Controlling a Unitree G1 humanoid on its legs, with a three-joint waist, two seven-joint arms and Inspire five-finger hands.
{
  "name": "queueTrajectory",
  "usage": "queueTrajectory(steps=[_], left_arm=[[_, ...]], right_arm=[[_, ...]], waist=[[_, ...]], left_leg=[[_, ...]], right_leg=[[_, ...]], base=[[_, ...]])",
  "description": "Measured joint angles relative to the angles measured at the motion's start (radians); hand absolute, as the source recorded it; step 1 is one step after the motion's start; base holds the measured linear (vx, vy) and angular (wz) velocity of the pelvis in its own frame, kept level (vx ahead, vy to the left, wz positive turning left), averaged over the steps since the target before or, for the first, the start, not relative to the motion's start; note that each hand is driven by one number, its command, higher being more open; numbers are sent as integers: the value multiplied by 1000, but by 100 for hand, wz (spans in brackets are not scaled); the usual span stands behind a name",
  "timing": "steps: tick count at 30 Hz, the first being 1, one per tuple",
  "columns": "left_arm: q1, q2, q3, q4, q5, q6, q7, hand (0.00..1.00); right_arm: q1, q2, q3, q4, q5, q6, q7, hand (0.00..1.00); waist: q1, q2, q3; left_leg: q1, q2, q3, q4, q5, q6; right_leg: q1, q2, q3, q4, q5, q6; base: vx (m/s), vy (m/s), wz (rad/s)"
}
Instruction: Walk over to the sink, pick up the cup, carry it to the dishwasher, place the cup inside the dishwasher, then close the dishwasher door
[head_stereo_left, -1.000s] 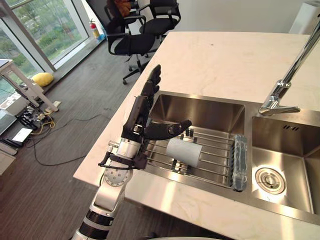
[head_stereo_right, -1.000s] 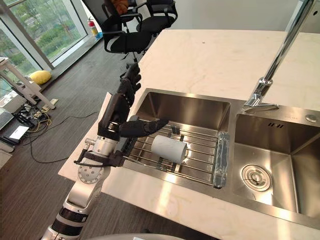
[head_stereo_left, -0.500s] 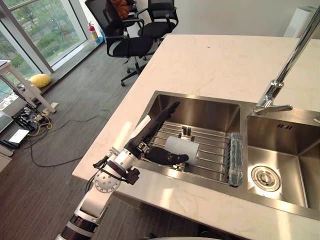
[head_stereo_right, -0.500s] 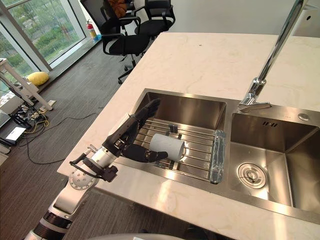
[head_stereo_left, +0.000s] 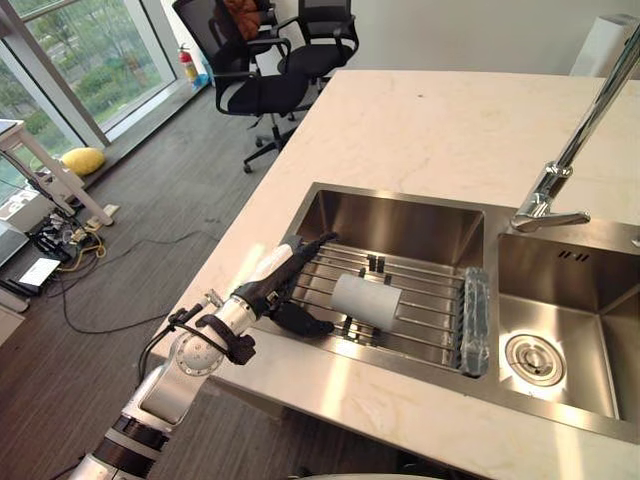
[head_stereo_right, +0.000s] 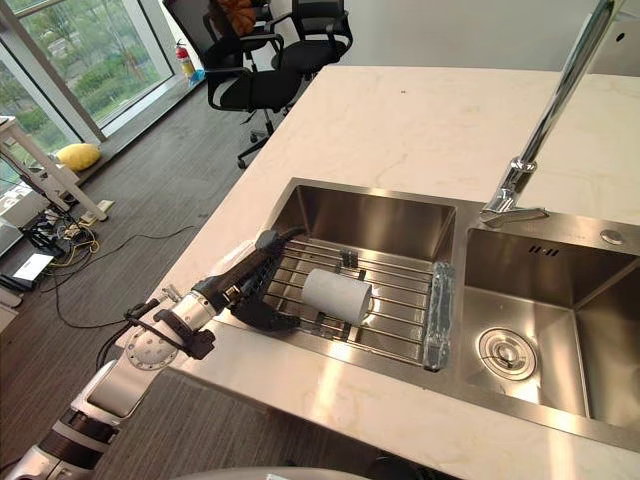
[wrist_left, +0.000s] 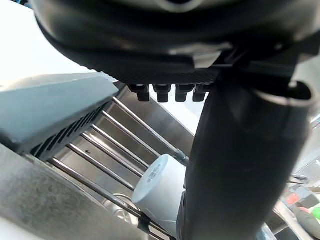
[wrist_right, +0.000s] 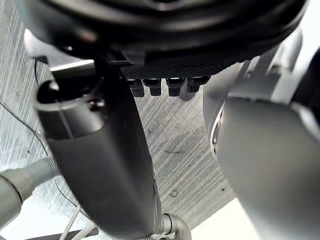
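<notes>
- Left eye view: the white cylindrical cup (head_stereo_left: 366, 300) lies on its side inside the stainless steel sink (head_stereo_left: 400, 215). The left hand (head_stereo_left: 283, 292) is at the sink's left wall, fingers straight, thumb spread, empty.
- Left wrist view: the step in hand is the reach; next, the fingers must wrap the cup.
- Right wrist view: the right hand (wrist_right: 105, 150) hangs relaxed, away from the sink.
</notes>
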Motion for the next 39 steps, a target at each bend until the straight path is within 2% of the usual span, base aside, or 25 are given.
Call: queueTrajectory(steps=[11,14,22,28,33,39], left_arm=[[-90,28,-93,73,52,-2,7,100],[-109,33,-112,91,54,-2,3,100],[-169,46,-191,138,71,1,3,100],[-206,72,-233,149,89,2,-8,100],[-232,79,-258,149,91,4,-33,100],[-269,107,-284,149,92,13,-59,100]], right_arm=[[11,1,-11,0,1,0,-2,100],[8,1,-11,0,1,0,-2,100],[16,-3,-61,4,33,0,-3,100],[18,-5,-88,5,38,0,-3,100],[25,-7,-99,6,38,0,-3,100],[22,-8,-97,5,38,0,-2,100]], waist=[[-5,1,-1],[-24,2,-1],[-40,26,-17],[-54,33,-14],[-56,50,-6],[-57,54,-4]], left_leg=[[14,-2,30,-14,-2,1],[14,-2,32,-14,-2,1],[15,-3,47,-14,-7,1],[21,-2,73,-14,-13,0],[23,-3,87,-14,-19,0],[23,-4,91,-13,-21,0]], right_leg=[[-9,1,27,0,2,2],[-10,1,30,0,2,2],[-21,2,50,0,4,3],[-27,5,71,0,7,4],[-34,5,86,0,8,5],[-38,4,89,-1,8,6]], base=[[-16,3,-8],[-9,-1,-1],[-22,-3,-7],[-26,-3,-11],[-9,-1,-10],[-17,-6,-1]])
